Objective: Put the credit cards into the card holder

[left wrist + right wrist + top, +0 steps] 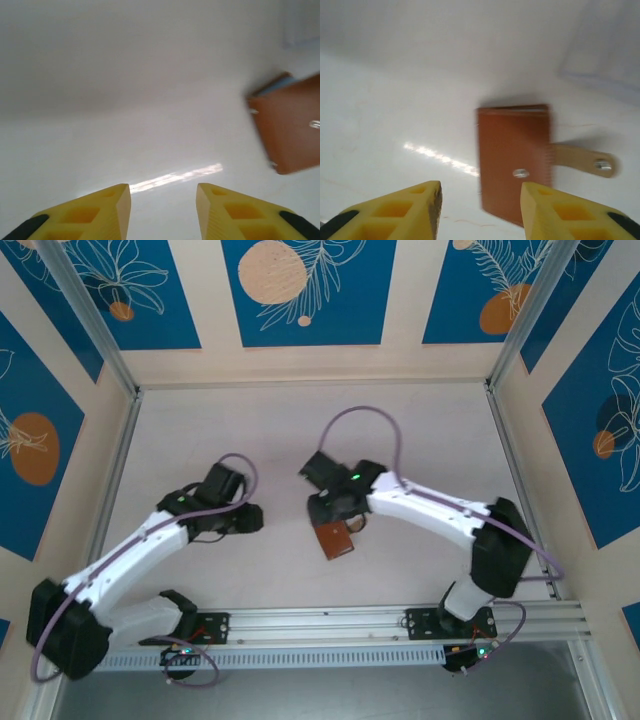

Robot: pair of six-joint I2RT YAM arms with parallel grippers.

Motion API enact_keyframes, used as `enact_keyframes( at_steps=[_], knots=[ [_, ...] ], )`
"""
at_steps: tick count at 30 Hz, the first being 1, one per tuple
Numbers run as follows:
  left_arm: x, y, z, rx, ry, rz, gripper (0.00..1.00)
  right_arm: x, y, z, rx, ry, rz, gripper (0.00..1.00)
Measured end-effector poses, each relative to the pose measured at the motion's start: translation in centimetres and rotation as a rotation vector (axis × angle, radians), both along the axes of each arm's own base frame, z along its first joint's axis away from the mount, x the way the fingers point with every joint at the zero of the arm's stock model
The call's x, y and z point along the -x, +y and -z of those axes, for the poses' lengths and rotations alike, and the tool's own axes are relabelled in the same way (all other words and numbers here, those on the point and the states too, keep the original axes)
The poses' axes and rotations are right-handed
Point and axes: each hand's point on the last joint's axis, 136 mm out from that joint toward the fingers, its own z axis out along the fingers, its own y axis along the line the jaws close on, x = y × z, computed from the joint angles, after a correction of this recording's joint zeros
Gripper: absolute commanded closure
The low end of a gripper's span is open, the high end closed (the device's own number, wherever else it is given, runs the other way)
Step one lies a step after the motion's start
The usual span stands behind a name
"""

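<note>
The card holder [336, 540] is a small brown leather folder lying flat and closed on the white table. In the right wrist view the card holder [514, 165] has its tan snap tab [585, 161] sticking out to the right. My right gripper [481, 186] hovers just above it, open, with nothing between the yellow fingers. My left gripper [162, 187] is open too, over bare table, with the card holder [287, 127] off to its right and a pale blue edge along its top. In the top view the left gripper [250, 518] sits left of the holder. The credit cards are out of view.
A clear plastic piece [612, 50] lies blurred beyond the holder. Patterned walls [300, 300] close in the table at the back and sides. A metal rail [400, 622] runs along the near edge by the arm bases.
</note>
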Motion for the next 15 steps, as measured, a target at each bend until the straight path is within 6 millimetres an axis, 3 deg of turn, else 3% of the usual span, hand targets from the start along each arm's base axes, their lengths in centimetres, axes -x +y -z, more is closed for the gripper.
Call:
enact_keyframes(
  at_steps=[3,8,11,15],
  knots=[
    [-0.8,-5.6,-0.3,0.051,0.003,0.139,0.70,-1.1,-4.0,1.7,-0.008,0.034,0.104,0.61],
    [-1.6,-12.7,1.2,0.109,0.036,0.276,0.72,-0.4,-8.2,5.5,-0.048,0.150,0.206,0.55],
    [-1.7,-15.2,2.9,0.119,0.068,0.317,0.72,-0.8,-9.3,6.5,-0.093,0.179,0.247,0.55],
    [-1.7,-16.3,5.5,0.105,0.118,0.335,0.73,-1.6,-9.0,6.7,-0.167,0.187,0.252,0.59]
  ],
)
